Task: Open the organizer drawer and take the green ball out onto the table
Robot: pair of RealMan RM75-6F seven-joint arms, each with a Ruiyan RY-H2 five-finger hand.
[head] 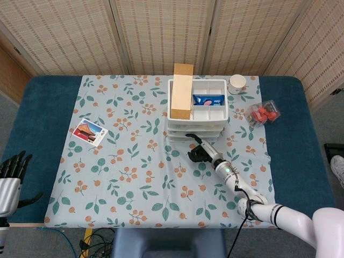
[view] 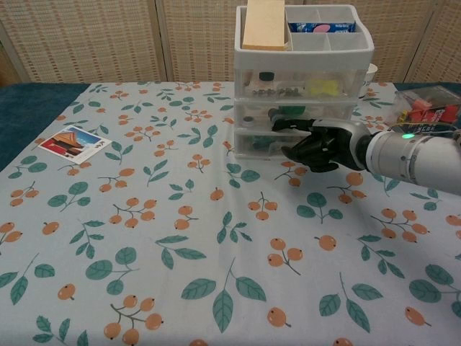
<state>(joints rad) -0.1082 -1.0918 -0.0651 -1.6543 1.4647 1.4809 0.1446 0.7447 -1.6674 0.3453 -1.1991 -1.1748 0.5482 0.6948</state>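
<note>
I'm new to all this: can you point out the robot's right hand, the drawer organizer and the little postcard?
right hand (view: 320,144): chest view, on its dark palm.
drawer organizer (view: 304,69): chest view, on the front of its top drawer.
postcard (head: 90,132): head view, on the middle of its picture.

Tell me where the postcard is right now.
The postcard lies flat on the floral tablecloth toward the table's left side in the head view, well left of the drawer organizer and apart from everything else.

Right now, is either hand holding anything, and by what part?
Nothing is held. The right hand is at the organizer's middle drawer front, a finger reaching toward it; whether it touches cannot be told. The left hand is empty.
</note>
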